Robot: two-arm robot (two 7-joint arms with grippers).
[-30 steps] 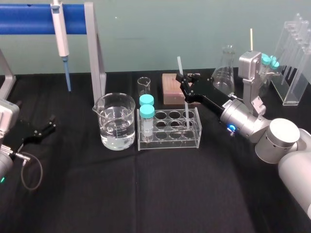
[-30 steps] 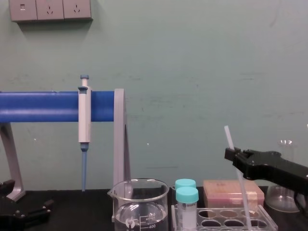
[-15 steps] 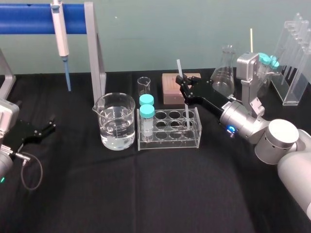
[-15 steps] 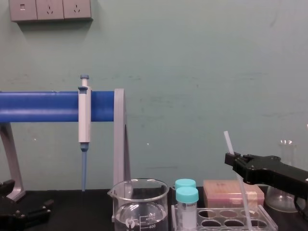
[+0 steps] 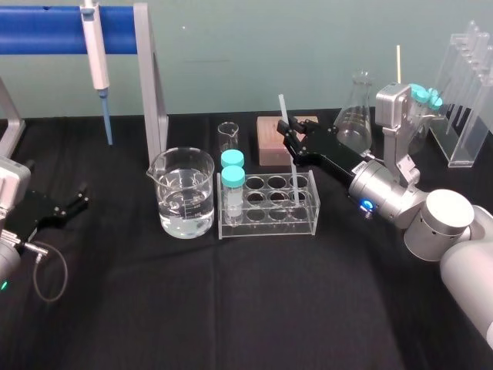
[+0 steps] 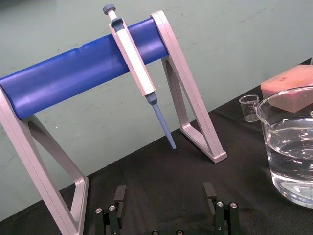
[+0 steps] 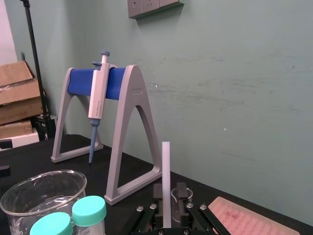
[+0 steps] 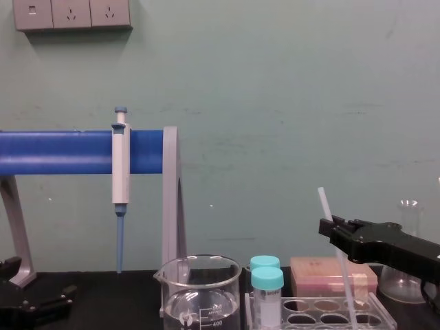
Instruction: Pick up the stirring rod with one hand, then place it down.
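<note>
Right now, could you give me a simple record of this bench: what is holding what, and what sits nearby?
Right end effector: starting to open around the stirring rod, above the tube rack
Stirring rod: nearly upright, lower end down in a rack well; contact with the bottom cannot be told
Left end effector: open, holding nothing, parked far to the left
In rack: two teal-capped vials at its left end
Beside rack: beaker of water, on its left
Behind: pipette hanging on a blue stand
</note>
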